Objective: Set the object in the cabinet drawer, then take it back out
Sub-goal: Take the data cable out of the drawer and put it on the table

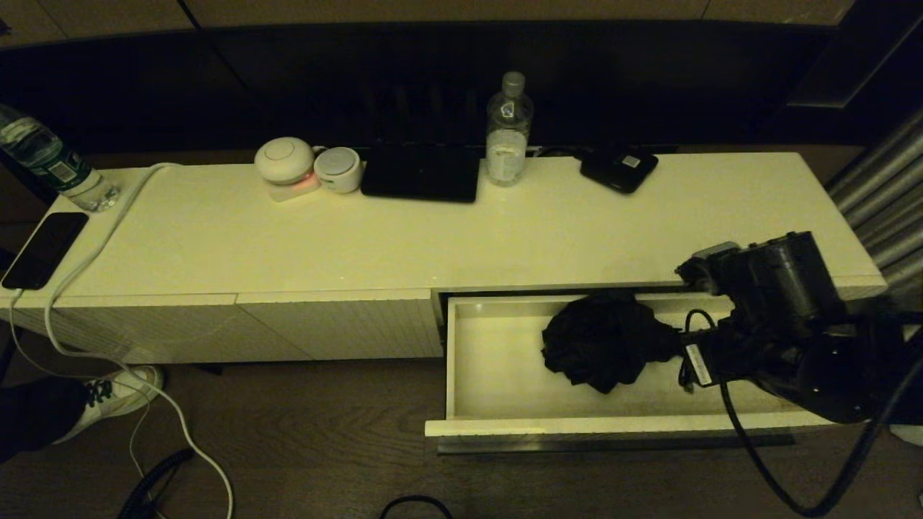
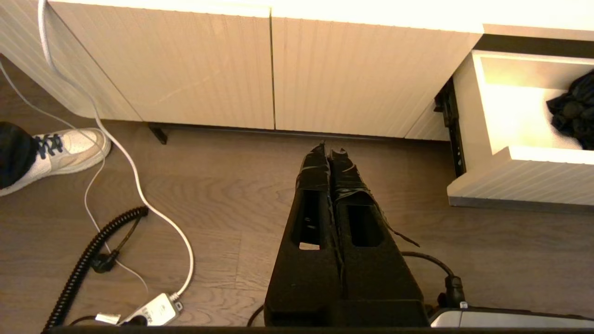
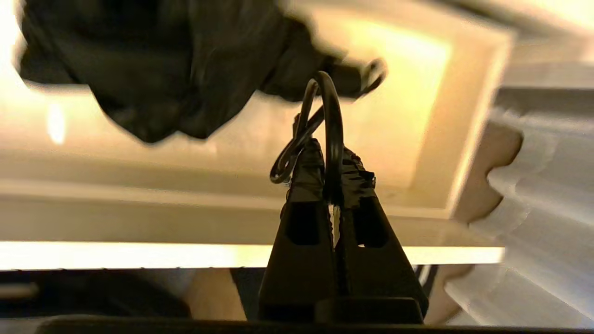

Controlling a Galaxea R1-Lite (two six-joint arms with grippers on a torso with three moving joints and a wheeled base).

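Note:
The cabinet drawer [image 1: 577,427] stands pulled out at the right end of the white cabinet. Inside it, near the middle, is a crumpled black bundle. My right gripper [image 3: 332,155] is over the drawer's right half, shut on the object, a thin looped black cord, with the bundle [image 3: 148,60] just beyond the fingertips. Whether the bundle rests on the drawer floor I cannot tell. My left gripper [image 2: 329,150] is shut and empty, low over the floor before the closed ribbed fronts, left of the drawer [image 2: 515,181].
On the cabinet top stand a water bottle [image 1: 508,133], a black tablet [image 1: 422,173], two round white devices [image 1: 288,162] and a small black box [image 1: 619,170]. At the left end lie a phone [image 1: 43,249] and a white cable [image 1: 94,238]. A shoe [image 1: 119,393] is on the floor.

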